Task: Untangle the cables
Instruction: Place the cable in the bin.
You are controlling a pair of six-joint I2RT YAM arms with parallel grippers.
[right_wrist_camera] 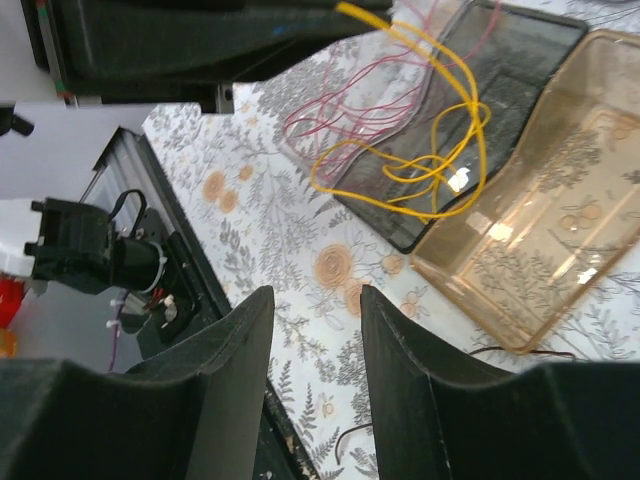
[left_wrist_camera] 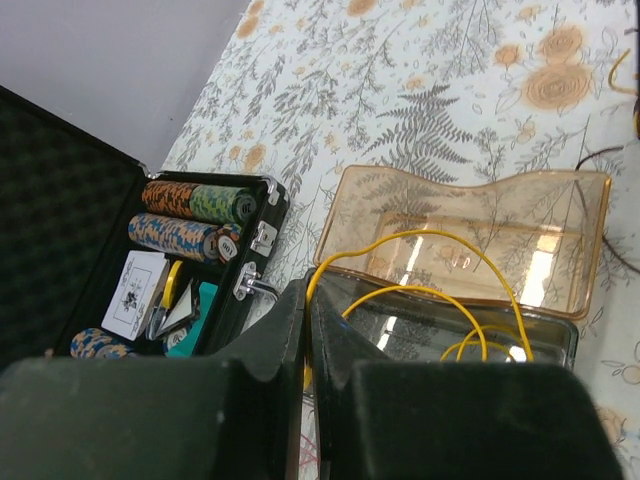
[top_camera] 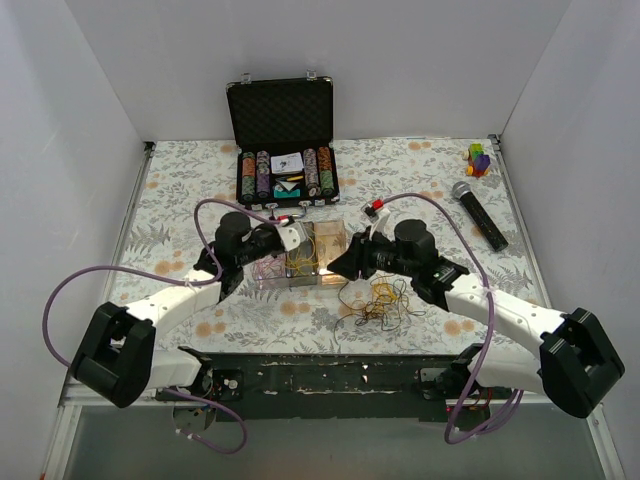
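**Yellow cable held over the dark tray, the heap yet to be sorted**

The step in hand appears to be the laying down of one freed cable. The left hand (left_wrist_camera: 307, 300) is closed tight, and the yellow cable (left_wrist_camera: 430, 233) is seen running out from between its fingers and down into the dark tray (right_wrist_camera: 520, 60), where its loops are piled. The right hand (right_wrist_camera: 315, 300) is held partly open, with nothing between its fingers, above the counter (top_camera: 430, 170) just beside the trays.

A heap of cables (top_camera: 380, 300) is left tangled on the counter, near the right hand and in front of the trays, so the task is judged to be only partly done. Next, the yellow cable would need to be let go so that all of it drops inside the tray. Then a single strand would have to be picked from the heap and drawn out slowly, so that the rest is not dragged along.

Thin red cable (right_wrist_camera: 330, 110) is also seen in the clear tray beside the dark one. Nothing is seen in the amber tray (right_wrist_camera: 560, 200), which touches the dark one. At the far side an open case (top_camera: 283, 115) is filled with rows of chips (left_wrist_camera: 185, 235) and a pack of cards (left_wrist_camera: 135, 290).
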